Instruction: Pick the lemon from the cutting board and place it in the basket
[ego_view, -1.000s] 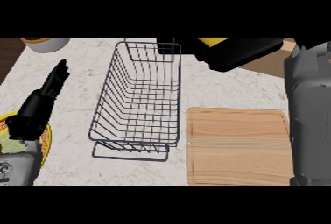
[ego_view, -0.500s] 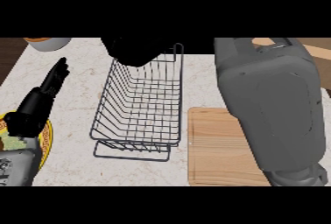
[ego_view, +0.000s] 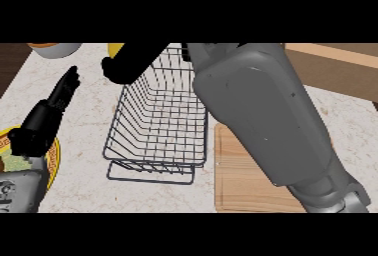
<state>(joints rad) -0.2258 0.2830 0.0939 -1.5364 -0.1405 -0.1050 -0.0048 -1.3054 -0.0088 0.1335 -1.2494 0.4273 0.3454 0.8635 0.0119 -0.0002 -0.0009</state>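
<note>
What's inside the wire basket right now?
Nothing shows inside the wire basket, only counter through its wires. The right robot hand hangs over its far end, a bit of yellow beside it. The grey forearm covers its right edge.

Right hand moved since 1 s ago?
Yes. The black right hand swung left across the wire basket, from its right rim to its far left corner.

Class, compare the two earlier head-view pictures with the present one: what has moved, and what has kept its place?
The right forearm has swung leftward from the view's right edge across the cutting board, carrying the right hand to the wire basket's far left corner. A bit of yellow shows beside that hand; it is the lemon. The left hand stays open at the left, and basket and board have not moved.
</note>
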